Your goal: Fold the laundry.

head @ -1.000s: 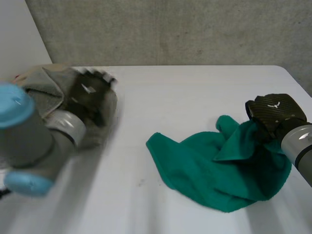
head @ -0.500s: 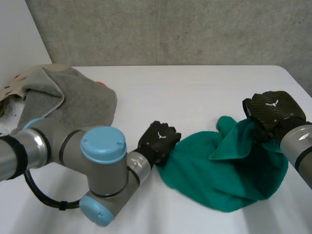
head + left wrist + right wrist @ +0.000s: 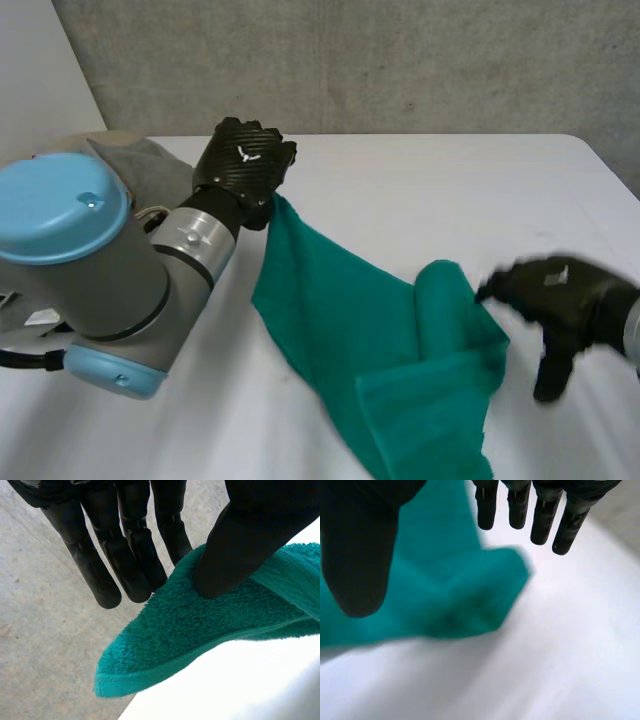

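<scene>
L hand (image 3: 245, 165) is up over the far-left part of the white table (image 3: 400, 185), pinching one corner of the green towel (image 3: 390, 350). In the L wrist view the thumb (image 3: 240, 545) is clamped on the terry corner (image 3: 190, 630) w/ the fingers (image 3: 125, 555) straight behind it, and the corner's tip sticks out past the fingertips. From that grip the towel slopes down stretched toward the table's near edge. Its lower part lies on the table w/ a raised fold on the side nearest R hand. R hand (image 3: 560, 300) sits nr the table's right edge, just beside that fold, fingers spread and straight, holding nothing; can't tell if it touches the cloth. In the R wrist view its fingers (image 3: 545, 510) and thumb (image 3: 355, 555) stand well apart, w/ the green towel (image 3: 445, 590) under the palm. A grey towel (image 3: 150, 165) lies crumpled at the table's far-left corner, partly behind L arm (image 3: 100, 260).
</scene>
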Controlling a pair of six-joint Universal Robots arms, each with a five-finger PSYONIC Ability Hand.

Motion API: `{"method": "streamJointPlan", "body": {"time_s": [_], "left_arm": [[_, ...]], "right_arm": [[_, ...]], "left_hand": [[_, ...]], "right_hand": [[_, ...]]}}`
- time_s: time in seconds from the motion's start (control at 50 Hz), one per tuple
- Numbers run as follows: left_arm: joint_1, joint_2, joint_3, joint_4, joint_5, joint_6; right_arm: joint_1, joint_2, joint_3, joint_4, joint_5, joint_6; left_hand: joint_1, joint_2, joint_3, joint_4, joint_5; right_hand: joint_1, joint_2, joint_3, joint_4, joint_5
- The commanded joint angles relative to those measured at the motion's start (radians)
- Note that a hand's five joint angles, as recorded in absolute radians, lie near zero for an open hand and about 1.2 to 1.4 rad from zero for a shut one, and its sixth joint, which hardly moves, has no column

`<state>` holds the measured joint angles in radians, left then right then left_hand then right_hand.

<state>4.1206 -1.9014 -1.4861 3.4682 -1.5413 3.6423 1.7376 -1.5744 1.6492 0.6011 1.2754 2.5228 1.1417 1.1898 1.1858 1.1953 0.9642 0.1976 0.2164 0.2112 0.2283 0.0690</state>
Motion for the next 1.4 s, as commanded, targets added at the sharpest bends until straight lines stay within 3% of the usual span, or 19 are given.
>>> {"method": "streamJointPlan", "body": {"time_s": [0.02, 0.12, 0.22, 0.4, 0.46, 0.5, 0.52, 0.58, 0.64, 0.66, 0.7, 0.76, 0.88, 0.98, 1.1, 1.22, 1.26, 1.32, 1.4], "left_arm": [[0.0, 0.108, -0.068, -0.003, 0.052, -0.001], [-0.003, 0.183, -0.109, -0.004, 0.108, 0.001], [-0.006, 0.271, -0.134, -0.006, 0.147, 0.004], [-0.01, 0.337, -0.132, -0.003, 0.161, 0.004], [-0.01, 0.331, -0.131, -0.003, 0.161, 0.004], [-0.008, 0.326, -0.128, -0.003, 0.161, 0.004], [-0.006, 0.323, -0.125, -0.003, 0.161, 0.004], [-0.002, 0.32, -0.119, 0.0, 0.167, 0.004], [0.006, 0.315, -0.097, 0.005, 0.182, 0.005], [0.006, 0.312, -0.089, 0.005, 0.187, 0.006], [0.007, 0.305, -0.068, 0.005, 0.196, 0.004], [0.01, 0.297, -0.053, -0.001, 0.198, 0.004], [0.007, 0.312, -0.054, 0.0, 0.199, 0.004], [0.006, 0.337, -0.048, 0.003, 0.201, 0.005], [0.006, 0.347, -0.025, 0.0, 0.201, 0.004], [0.007, 0.344, -0.014, -0.001, 0.201, 0.004], [0.007, 0.344, -0.014, 0.0, 0.201, 0.004], [0.007, 0.344, -0.016, 0.002, 0.201, 0.004], [0.009, 0.344, -0.014, 0.002, 0.201, 0.004]], "right_arm": [[-0.018, 0.013, -0.127, -0.165, -0.011, 0.304], [-0.004, 0.132, -0.207, -0.169, -0.014, 0.333], [0.105, 0.341, -0.339, -0.178, -0.007, 0.327], [0.184, 0.645, -0.508, -0.227, 0.027, 0.3], [0.203, 0.721, -0.536, -0.3, 0.08, 0.268], [0.217, 0.751, -0.548, -0.326, 0.119, 0.242], [0.224, 0.772, -0.563, -0.34, 0.16, 0.211], [0.23, 0.786, -0.594, -0.351, 0.202, 0.163], [0.235, 0.791, -0.632, -0.348, 0.226, 0.114], [0.238, 0.787, -0.635, -0.348, 0.225, 0.113], [0.241, 0.781, -0.631, -0.345, 0.223, 0.108], [0.25, 0.766, -0.615, -0.34, 0.223, 0.108], [0.261, 0.731, -0.575, -0.346, 0.176, 0.137], [0.261, 0.758, -0.566, -0.336, 0.061, 0.169], [0.263, 0.806, -0.582, -0.307, 0.022, 0.189], [0.263, 0.836, -0.614, -0.308, 0.028, 0.2], [0.263, 0.843, -0.621, -0.307, 0.028, 0.205], [0.263, 0.846, -0.625, -0.307, 0.028, 0.206], [0.263, 0.844, -0.621, -0.307, 0.03, 0.2]], "left_hand": [[0.255, 0.206, 0.211, 0.201, 0.258], [0.255, 0.206, 0.211, 0.201, 0.258], [0.255, 0.206, 0.211, 0.201, 0.258], [0.255, 0.206, 0.211, 0.201, 0.258], [0.255, 0.206, 0.211, 0.201, 0.258], [0.255, 0.206, 0.211, 0.201, 0.258], [0.255, 0.206, 0.211, 0.201, 0.258], [0.255, 0.206, 0.211, 0.201, 0.258], [0.255, 0.206, 0.211, 0.201, 0.258], [0.255, 0.206, 0.211, 0.201, 0.258], [0.255, 0.206, 0.211, 0.201, 0.258], [0.255, 0.206, 0.211, 0.201, 0.258], [0.255, 0.206, 0.211, 0.201, 0.258], [0.255, 0.206, 0.211, 0.201, 0.258], [0.255, 0.206, 0.211, 0.201, 0.258], [0.255, 0.206, 0.211, 0.201, 0.258], [0.255, 0.206, 0.211, 0.201, 0.258], [0.255, 0.206, 0.211, 0.201, 0.258], [0.255, 0.206, 0.211, 0.201, 0.258]], "right_hand": [[-0.023, -0.042, -0.037, -0.054, -0.069], [-0.023, -0.042, -0.037, -0.054, -0.069], [-0.023, -0.042, -0.037, -0.054, -0.069], [-0.023, -0.042, -0.037, -0.054, -0.069], [-0.023, -0.042, -0.037, -0.054, -0.069], [0.162, 0.143, 0.148, 0.131, 0.116], [0.469, 0.45, 0.455, 0.438, 0.423], [0.964, 0.945, 0.95, 0.933, 0.918], [1.091, 1.072, 1.077, 1.06, 1.045], [1.094, 1.075, 1.08, 1.063, 1.048], [0.875, 0.857, 0.862, 0.845, 0.829], [-0.023, -0.042, -0.037, -0.054, -0.069], [-0.023, -0.042, -0.037, -0.054, -0.069], [-0.023, -0.042, -0.037, -0.054, -0.069], [-0.023, -0.042, -0.037, -0.054, -0.069], [0.611, 0.592, 0.597, 0.58, 0.565], [0.656, 0.638, 0.643, 0.626, 0.61], [0.622, 0.603, 0.608, 0.591, 0.576], [0.314, 0.295, 0.3, 0.283, 0.268]]}}
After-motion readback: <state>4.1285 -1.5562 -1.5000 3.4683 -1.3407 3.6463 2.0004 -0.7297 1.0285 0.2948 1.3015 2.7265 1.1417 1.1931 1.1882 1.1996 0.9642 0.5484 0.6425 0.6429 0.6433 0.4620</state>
